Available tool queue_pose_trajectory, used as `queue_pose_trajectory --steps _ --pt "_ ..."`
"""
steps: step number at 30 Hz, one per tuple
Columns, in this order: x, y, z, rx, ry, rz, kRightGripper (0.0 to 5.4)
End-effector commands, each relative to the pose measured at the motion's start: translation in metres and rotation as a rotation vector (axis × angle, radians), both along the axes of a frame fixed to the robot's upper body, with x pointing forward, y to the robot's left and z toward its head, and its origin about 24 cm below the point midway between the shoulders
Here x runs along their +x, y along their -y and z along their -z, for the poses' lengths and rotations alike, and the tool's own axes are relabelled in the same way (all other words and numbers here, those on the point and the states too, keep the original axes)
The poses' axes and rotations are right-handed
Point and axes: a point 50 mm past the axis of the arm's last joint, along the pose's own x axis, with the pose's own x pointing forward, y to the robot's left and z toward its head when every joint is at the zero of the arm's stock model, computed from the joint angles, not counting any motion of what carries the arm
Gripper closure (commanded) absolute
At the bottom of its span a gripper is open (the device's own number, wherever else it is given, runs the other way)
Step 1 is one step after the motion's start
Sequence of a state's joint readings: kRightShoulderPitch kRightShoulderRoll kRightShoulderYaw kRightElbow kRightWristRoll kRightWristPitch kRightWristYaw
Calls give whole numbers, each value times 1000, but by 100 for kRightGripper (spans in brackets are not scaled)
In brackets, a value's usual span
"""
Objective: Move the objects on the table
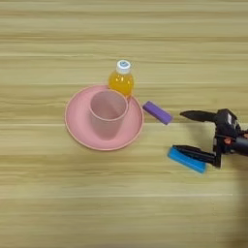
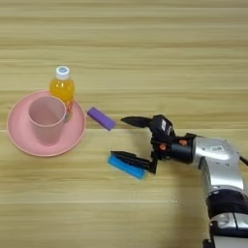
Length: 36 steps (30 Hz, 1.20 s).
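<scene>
Just beside the spread black tool (image 2: 123, 138) lies a flat blue bar (image 2: 126, 166).

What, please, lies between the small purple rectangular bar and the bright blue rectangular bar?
Only bare wooden table separates the purple bar from the blue bar, clearest in the right eye view.

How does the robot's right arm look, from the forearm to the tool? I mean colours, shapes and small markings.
The forearm is a rounded shell of silver metal, with darker grey joint rings lower down. A black wrist section joins it to the tool, which has a black body with a pale label on top and small orange-red spots. Its two fingers are black, long and tapering to points.
</scene>
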<state>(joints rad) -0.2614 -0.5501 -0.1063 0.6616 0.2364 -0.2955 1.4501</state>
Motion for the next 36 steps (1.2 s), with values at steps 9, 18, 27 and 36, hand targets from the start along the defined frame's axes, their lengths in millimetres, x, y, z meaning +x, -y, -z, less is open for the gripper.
queue_pose_trajectory --steps 9,18,27,36 --pt "5 10 -14 -143 94 -38 5" --pt "5 15 -6 -228 86 -23 5" --pt "6 18 -2 -265 81 -7 5" --pt "7 21 1 -273 60 10 52"
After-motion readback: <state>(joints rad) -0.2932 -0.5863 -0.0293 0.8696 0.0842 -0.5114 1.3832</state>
